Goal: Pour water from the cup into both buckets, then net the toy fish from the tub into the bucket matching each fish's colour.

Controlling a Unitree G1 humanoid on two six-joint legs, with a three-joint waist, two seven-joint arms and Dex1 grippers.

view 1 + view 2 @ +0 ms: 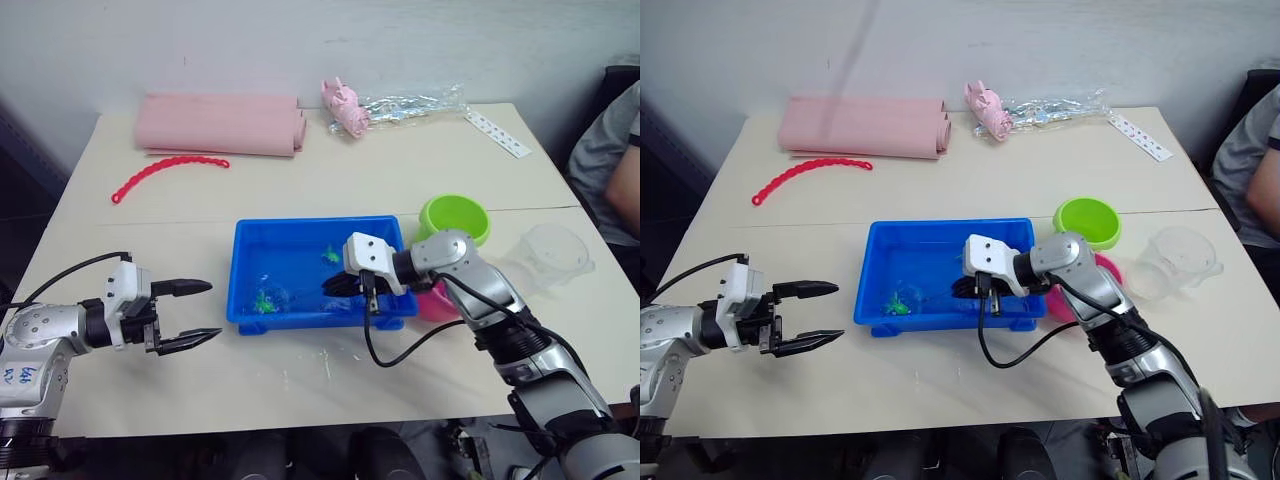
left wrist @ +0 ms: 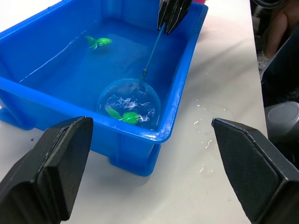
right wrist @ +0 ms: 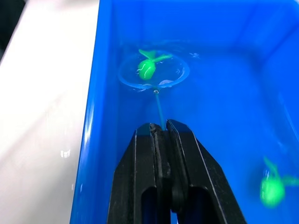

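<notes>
Near the blue plastic tub's (image 1: pixel 250 240) front-left corner, the right hand (image 3: pixel 161 135), pinching the blue-rimmed net's (image 2: pixel 130 101) handle, is scooping a green toy fish (image 3: pixel 146 68); it should be lifting level.

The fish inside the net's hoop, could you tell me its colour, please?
Green; the fish in the net shows best in the right wrist view.

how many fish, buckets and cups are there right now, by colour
green fish: 2, one in the net, one loose in the tub
green bucket: 1
pink bucket: 1
clear cup: 1
total: 5
</notes>
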